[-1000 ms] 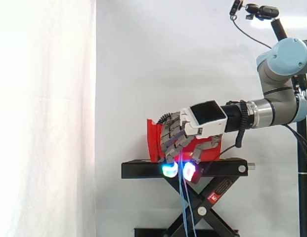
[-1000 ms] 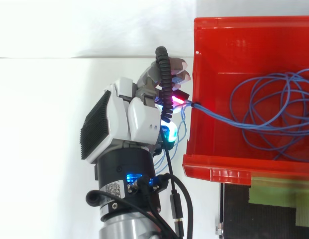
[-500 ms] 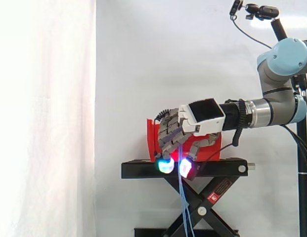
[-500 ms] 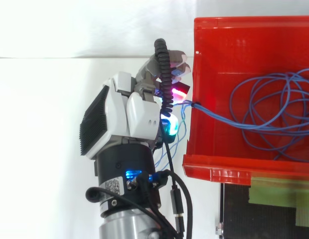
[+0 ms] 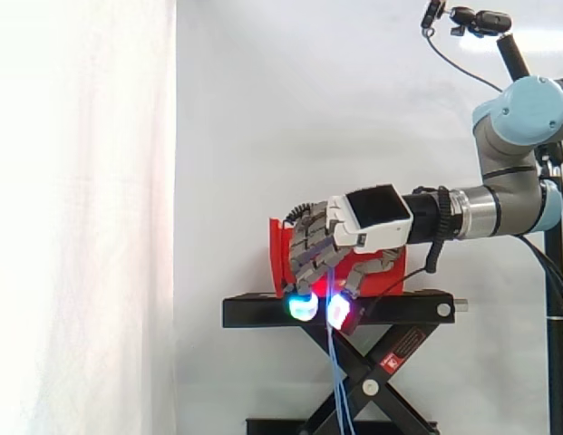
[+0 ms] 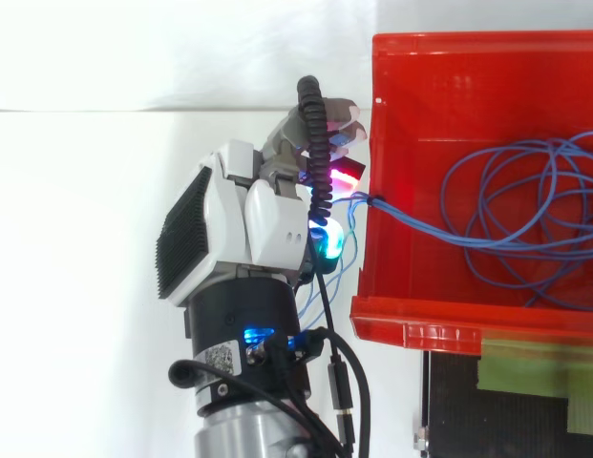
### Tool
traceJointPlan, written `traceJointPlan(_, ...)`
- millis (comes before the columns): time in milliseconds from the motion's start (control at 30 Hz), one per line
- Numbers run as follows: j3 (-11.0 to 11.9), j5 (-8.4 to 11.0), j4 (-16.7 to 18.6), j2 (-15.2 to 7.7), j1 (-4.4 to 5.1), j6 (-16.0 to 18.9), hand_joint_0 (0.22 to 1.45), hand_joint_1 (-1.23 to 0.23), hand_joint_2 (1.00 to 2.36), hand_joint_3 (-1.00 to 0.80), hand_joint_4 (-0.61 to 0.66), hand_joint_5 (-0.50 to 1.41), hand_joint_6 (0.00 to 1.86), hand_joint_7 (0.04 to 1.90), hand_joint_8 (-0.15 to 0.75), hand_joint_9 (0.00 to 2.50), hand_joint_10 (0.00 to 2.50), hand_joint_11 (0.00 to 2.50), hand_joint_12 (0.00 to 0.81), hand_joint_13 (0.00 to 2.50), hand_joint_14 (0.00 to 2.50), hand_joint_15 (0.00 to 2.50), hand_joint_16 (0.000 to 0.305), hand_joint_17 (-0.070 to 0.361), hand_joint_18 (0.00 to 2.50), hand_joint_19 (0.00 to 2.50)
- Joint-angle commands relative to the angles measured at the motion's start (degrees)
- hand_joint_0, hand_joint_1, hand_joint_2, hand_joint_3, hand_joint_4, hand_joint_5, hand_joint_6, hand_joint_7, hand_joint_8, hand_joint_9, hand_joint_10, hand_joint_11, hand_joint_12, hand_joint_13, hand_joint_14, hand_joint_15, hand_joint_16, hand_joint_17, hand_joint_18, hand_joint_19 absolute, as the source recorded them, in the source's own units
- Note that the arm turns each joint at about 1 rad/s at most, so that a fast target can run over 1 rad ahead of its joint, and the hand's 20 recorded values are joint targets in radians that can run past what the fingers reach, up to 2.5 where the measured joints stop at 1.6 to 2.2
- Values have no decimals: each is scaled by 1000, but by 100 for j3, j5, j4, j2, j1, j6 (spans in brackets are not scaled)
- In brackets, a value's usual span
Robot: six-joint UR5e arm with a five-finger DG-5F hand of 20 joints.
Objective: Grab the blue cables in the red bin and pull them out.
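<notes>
The red bin (image 6: 439, 95) holds a loose coil of blue cables (image 6: 506, 224). A few strands run over the bin's left wall at its rim and out to my hand (image 6: 253, 234), which hangs just outside that wall. The fingers are curled round the strands, with the glowing fingertips (image 5: 304, 306) pointing down. In the side view my hand (image 5: 358, 227) is in front of the red bin (image 5: 281, 258), and blue cable strands (image 5: 336, 385) hang from it past the stand's top.
The bin sits on a black scissor stand (image 5: 254, 311) before a white curtain. A pole with a camera mount (image 5: 480, 20) rises at the right. A green and black plate (image 6: 525, 382) lies below the bin in the top view.
My hand has hardly moved by the bin's wall, still holding the strands. The coil inside the bin looks almost unchanged.
</notes>
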Motion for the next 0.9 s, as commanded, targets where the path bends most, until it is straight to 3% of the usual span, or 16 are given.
traceJointPlan(0,-32,0,56,9,1,3,860,-949,1000,-1000,25,856,2,805,244,834,22,982,371,791,26,820,48,107,590,690)
traceJointPlan(600,-32,0,74,0,-8,3,860,-946,1000,-1000,20,871,0,821,244,838,22,985,372,793,27,820,47,107,589,691)
traceJointPlan(867,-32,0,74,0,1,3,920,-936,1000,-1000,-2,834,178,779,245,853,22,991,370,801,24,816,47,106,597,683)
